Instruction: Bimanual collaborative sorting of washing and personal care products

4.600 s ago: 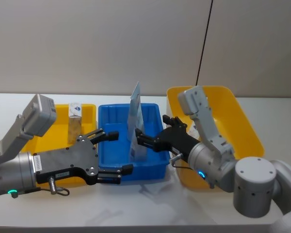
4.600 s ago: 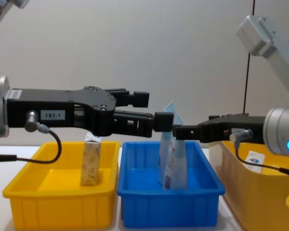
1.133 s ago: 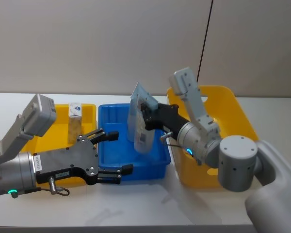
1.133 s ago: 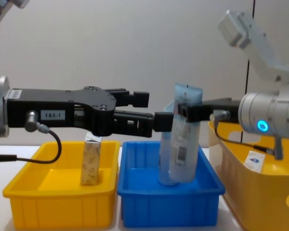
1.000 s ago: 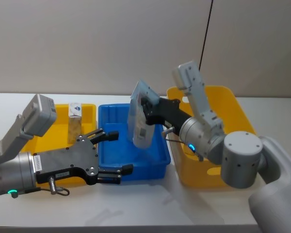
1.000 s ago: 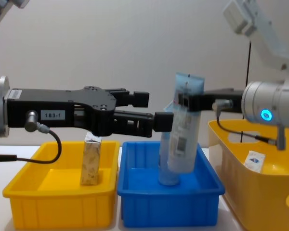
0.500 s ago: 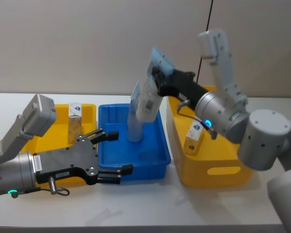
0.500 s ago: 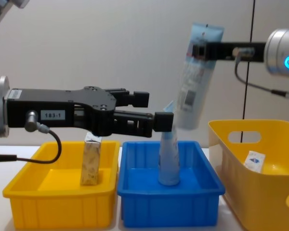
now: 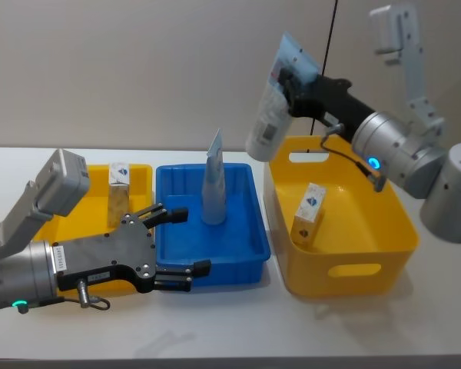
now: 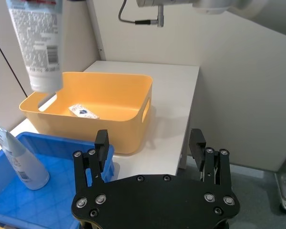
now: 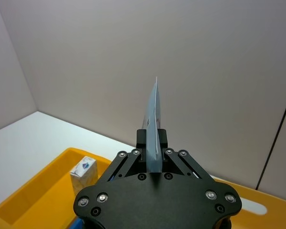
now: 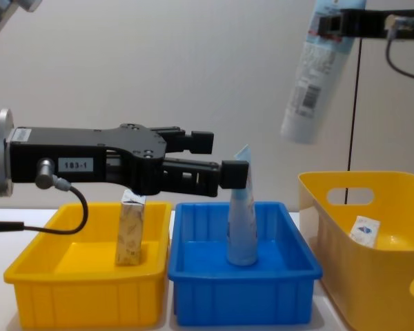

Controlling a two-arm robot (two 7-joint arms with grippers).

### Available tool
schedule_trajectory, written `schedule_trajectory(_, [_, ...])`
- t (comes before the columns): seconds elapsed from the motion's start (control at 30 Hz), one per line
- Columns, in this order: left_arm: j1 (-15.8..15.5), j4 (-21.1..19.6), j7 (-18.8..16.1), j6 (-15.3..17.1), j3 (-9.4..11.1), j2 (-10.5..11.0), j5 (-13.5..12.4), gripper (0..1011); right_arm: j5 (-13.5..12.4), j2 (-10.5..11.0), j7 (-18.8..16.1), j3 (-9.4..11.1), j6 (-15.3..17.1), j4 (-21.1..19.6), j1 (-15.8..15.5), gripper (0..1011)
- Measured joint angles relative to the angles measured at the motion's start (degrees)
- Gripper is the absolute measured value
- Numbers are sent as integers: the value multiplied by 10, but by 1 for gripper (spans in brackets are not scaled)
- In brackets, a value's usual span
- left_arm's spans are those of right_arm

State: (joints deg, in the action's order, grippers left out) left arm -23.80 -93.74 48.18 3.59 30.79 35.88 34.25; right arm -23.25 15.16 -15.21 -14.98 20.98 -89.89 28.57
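My right gripper (image 9: 296,83) is shut on a pale blue-and-white pouch (image 9: 273,115), held high and tilted in the air above the gap between the blue bin and the large yellow bin. The same pouch (image 12: 316,69) hangs well above both bins in the chest view. Another pouch (image 9: 213,184) stands upright in the blue bin. One beige pack (image 9: 119,196) stands in the small yellow bin, and another beige pack (image 9: 308,213) leans in the large yellow bin. My left gripper (image 9: 177,242) is open, holding nothing, over the blue bin's near left corner.
Three bins stand in a row on the white table: small yellow bin (image 9: 142,173) at left, blue bin (image 9: 246,254) in the middle, large yellow bin (image 9: 353,269) with handle slots at right. A black seam (image 9: 334,23) runs down the wall behind.
My right gripper has lifted the pouch out of the blue bin, up and to the right. One pouch stays standing in the bin. The left arm has not moved.
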Motion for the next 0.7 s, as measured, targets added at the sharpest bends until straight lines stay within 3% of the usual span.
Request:
schedule_trajectory(0.33, [0, 0, 0, 0, 0, 0, 0, 1002, -17, 39, -32, 18, 8, -7, 8, 97])
schedule_trajectory(0.7, [0, 0, 0, 0, 0, 0, 0, 1003, -20, 70, -43, 25, 9, -12, 9, 96])
